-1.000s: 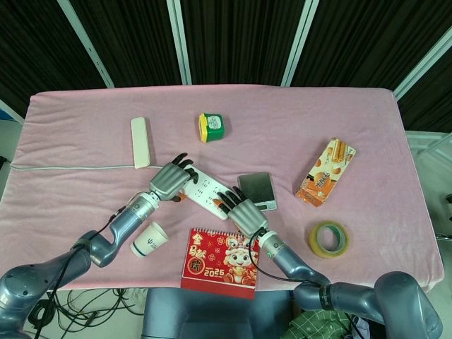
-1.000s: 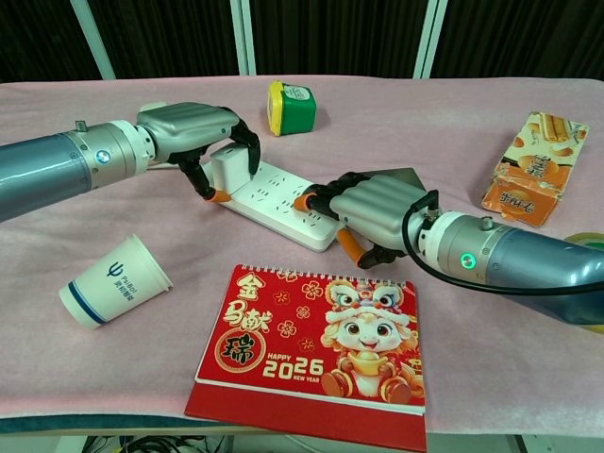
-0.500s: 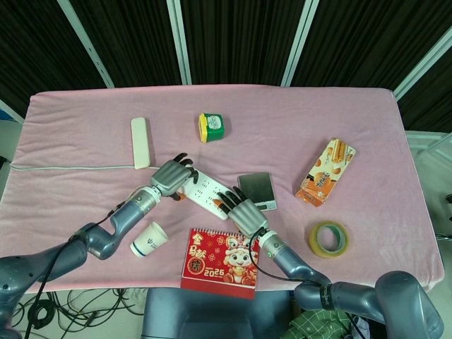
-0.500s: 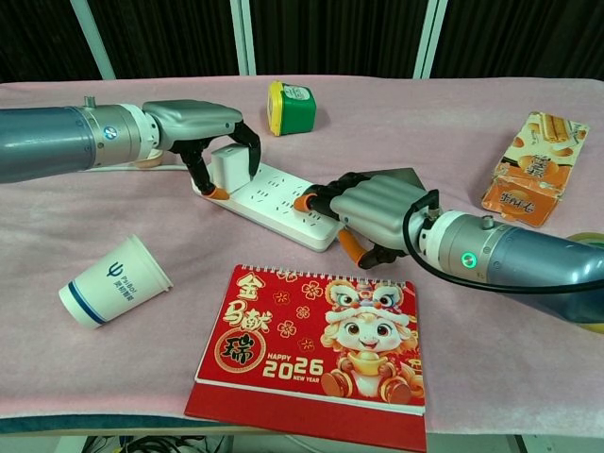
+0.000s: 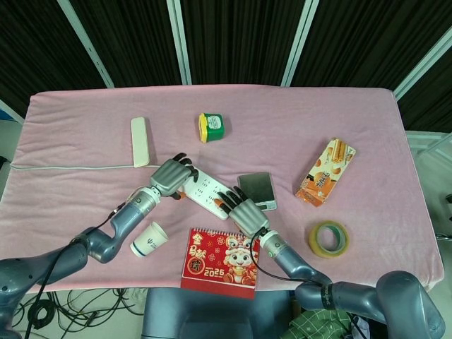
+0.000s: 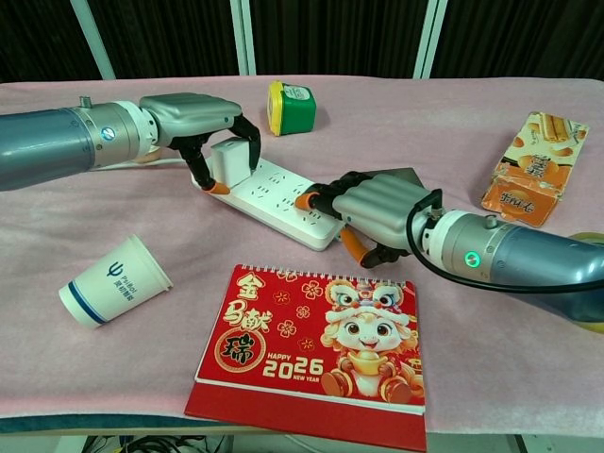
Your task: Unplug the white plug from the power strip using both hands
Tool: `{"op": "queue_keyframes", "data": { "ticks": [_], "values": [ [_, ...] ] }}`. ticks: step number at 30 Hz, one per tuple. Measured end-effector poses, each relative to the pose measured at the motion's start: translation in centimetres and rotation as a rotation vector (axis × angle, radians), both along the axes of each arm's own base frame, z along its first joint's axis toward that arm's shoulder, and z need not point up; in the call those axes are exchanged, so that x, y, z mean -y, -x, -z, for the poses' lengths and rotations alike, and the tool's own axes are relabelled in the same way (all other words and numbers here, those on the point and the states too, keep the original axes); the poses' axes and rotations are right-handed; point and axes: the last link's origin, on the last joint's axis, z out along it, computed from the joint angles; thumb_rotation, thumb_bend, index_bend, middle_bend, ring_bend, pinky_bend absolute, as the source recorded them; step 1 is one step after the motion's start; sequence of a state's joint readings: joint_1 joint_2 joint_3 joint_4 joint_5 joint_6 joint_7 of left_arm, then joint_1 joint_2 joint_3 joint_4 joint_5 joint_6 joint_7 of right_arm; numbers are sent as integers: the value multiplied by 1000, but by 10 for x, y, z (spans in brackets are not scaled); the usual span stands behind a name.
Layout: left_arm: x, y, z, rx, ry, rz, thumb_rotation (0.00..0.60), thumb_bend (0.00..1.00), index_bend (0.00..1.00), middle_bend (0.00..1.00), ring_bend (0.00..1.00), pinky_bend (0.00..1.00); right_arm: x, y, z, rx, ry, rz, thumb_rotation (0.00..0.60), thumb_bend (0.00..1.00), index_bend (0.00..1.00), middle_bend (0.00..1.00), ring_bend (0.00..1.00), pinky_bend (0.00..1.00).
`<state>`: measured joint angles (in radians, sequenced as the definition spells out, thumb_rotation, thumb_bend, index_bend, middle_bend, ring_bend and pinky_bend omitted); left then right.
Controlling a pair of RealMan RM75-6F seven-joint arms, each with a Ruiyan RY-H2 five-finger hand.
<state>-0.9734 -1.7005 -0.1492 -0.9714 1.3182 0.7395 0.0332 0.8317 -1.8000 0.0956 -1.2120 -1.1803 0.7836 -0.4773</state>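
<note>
A white power strip (image 6: 274, 196) lies slantwise on the pink cloth, also seen in the head view (image 5: 207, 191). At its far end stands the white plug (image 6: 232, 157). My left hand (image 6: 203, 125) grips that plug from above, fingers curled around its sides. My right hand (image 6: 373, 212) presses down on the near end of the strip, fingers curled over its edge. From the head view, the left hand (image 5: 171, 178) and right hand (image 5: 244, 210) sit at opposite ends of the strip. Whether the plug's pins are out of the socket is hidden by the fingers.
A paper cup (image 6: 113, 281) lies on its side near the front left. A red 2026 calendar (image 6: 316, 344) lies at the front edge. A dark flat box (image 5: 256, 189), a green-yellow tub (image 6: 290, 107), a snack box (image 6: 530, 170), a tape roll (image 5: 328, 239) and a white bar (image 5: 140, 141) lie around.
My left hand has risen slightly and shifted a little right with the plug in its grip. The right hand has stayed pressed on the strip's near end.
</note>
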Motion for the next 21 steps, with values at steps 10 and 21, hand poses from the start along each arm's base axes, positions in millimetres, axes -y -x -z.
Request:
{"op": "queue_keyframes", "data": {
  "ticks": [10, 21],
  "values": [
    [4, 5, 3, 75, -52, 46, 600, 641, 636, 668, 193, 153, -2, 1, 0, -21, -35, -2, 600, 782, 319, 256, 222, 40],
    [7, 4, 2, 143, -73, 90, 600, 642, 640, 670, 197, 177, -1, 2, -2, -36, -42, 5, 600, 782, 321, 260, 225, 47]
  ]
}}
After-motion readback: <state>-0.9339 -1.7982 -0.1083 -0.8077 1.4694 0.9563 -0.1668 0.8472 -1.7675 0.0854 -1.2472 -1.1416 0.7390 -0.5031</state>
